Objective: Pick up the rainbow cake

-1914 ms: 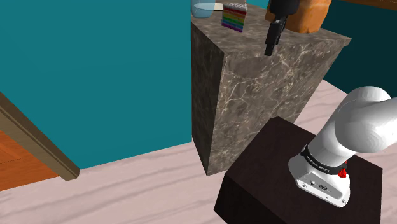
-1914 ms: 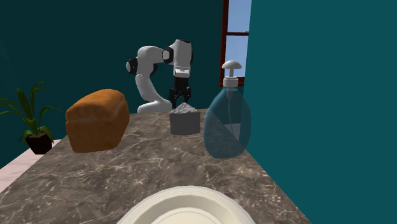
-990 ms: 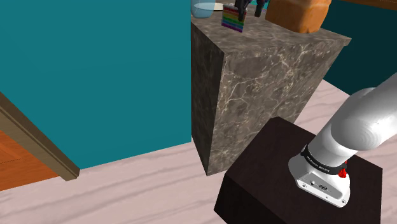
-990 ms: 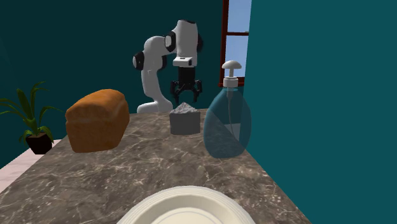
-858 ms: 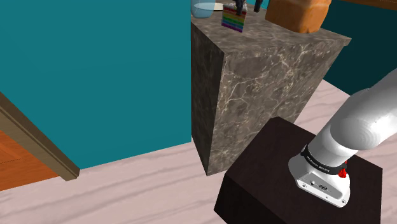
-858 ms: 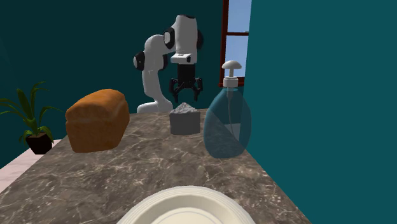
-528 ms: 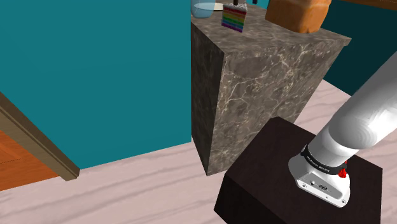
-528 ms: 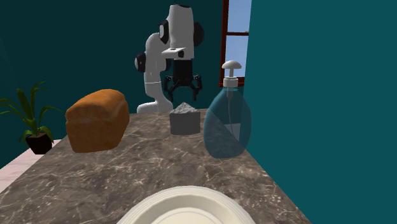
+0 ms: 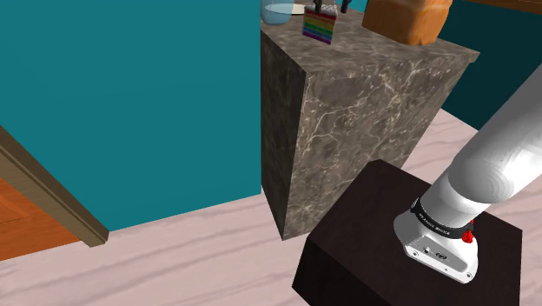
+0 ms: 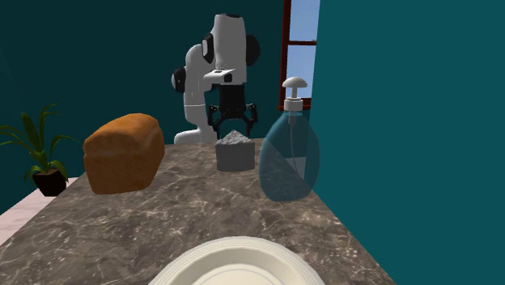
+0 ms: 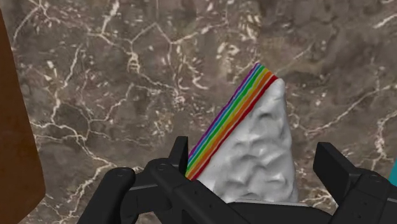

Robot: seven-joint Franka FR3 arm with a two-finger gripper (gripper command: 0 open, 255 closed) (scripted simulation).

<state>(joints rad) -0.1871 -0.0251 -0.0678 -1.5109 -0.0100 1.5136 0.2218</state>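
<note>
The rainbow cake is a wedge standing on the marble counter, close to its near left corner. Its side shows rainbow stripes in the shoulder view. From the second exterior view the cake looks grey. In the wrist view the cake has a bumpy white top and one striped side. My gripper hangs just above it, open. In the wrist view the gripper straddles the wedge. One finger is close to the striped side, and the other finger stands apart from the cake.
A brown bread loaf lies beside the cake on the counter. A blue soap dispenser stands on the cake's other side, close to the teal wall. A pale plate sits at the counter's far end. A potted plant stands on the floor, on the bread's side of the counter.
The gripper swung from near the bread to over the cake, opened its fingers, and has come down closer to the wedge. The cake has not moved.
</note>
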